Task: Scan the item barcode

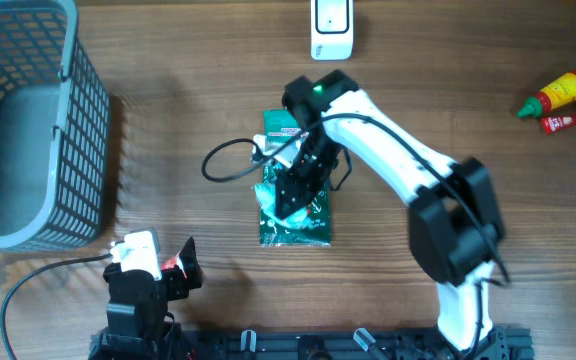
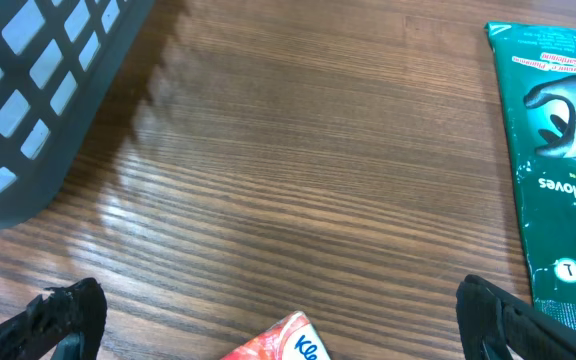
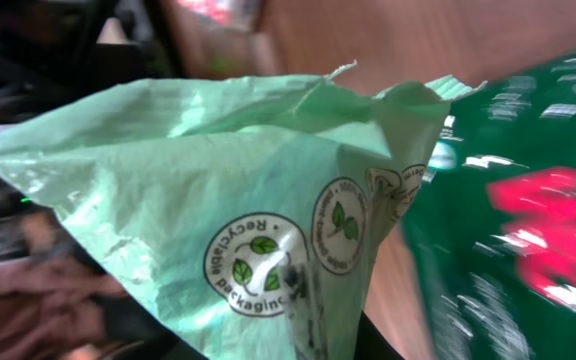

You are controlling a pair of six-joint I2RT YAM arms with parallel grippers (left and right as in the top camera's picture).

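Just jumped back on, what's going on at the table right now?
The right gripper is up over the middle of the table and looks closed on a pale green bag, right beside a dark green glove packet. The bag has not yet reached the white scanner at the far edge. The left gripper hangs open and empty near the grey basket.
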